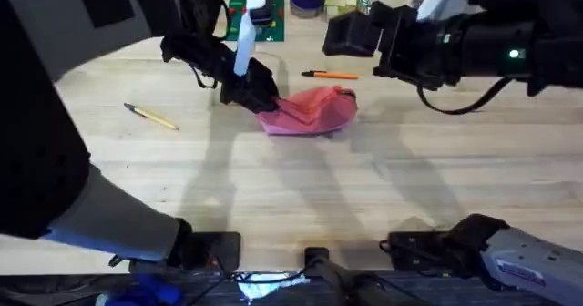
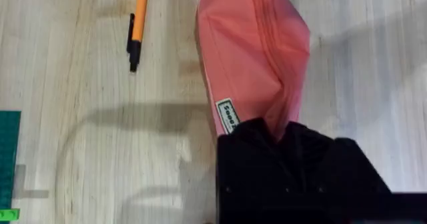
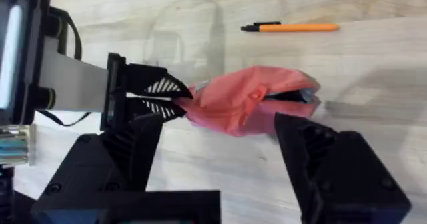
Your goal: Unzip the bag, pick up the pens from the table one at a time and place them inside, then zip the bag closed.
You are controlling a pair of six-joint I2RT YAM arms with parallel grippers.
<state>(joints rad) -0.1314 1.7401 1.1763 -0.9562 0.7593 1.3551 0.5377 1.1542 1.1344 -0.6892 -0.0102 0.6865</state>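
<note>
A: Overhead first. The pink oblong soft fabric pouch (image 1: 312, 111) lies crumpled on the light wooden plank counter (image 1: 301, 192), and the left tool (image 1: 260, 96) is clenched on the pouch's left end.

B: And the pens?

A: The slim orange pen with a black end (image 1: 332, 75) lies just beyond the pouch, apart from it. The slim yellowish-tan pen with a dark tip (image 1: 151, 117) rests well to the left of the pouch. The right tool (image 1: 348, 35) hovers beyond the pouch and off to its right, above the counter, gripping nothing that I can see.

B: Over to the left wrist view.

A: The pouch (image 2: 252, 57) stretches away from the left tool (image 2: 283, 141), whose black fingers (image 2: 250, 147) pinch the fabric beside a small white label (image 2: 227, 115). The orange pen (image 2: 139, 17) lies beside the pouch, not touching it, on the bare counter (image 2: 87, 117).

B: Right wrist view?

A: The right tool (image 3: 220, 164) is released, its fingers (image 3: 333, 167) spread wide and off the fabric. The pouch (image 3: 243, 104) sits past them, one end gaping dark, its other end clamped by the left tool (image 3: 165, 97). The orange pen (image 3: 293, 28) lies beyond the pouch on the counter (image 3: 373, 71).
</note>
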